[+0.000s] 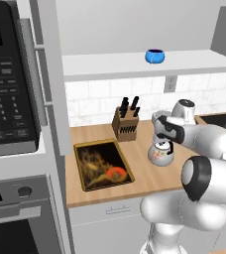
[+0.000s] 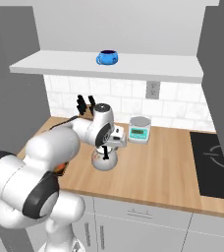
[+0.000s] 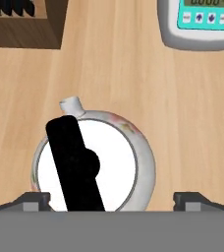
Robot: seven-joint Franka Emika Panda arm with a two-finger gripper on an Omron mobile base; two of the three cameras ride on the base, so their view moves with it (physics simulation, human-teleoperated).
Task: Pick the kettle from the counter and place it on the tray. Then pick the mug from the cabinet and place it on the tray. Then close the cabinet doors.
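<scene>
- From the left, we are seeing the kettle sitting on the counter, just right of the tray. The mug is sitting up on the cabinet shelf.
- From the right, we are watching the gripper hanging right above the kettle.
- From the hand, we are looking down on the kettle. The gripper is spread wide, one finger on each side, holding nothing.
</scene>
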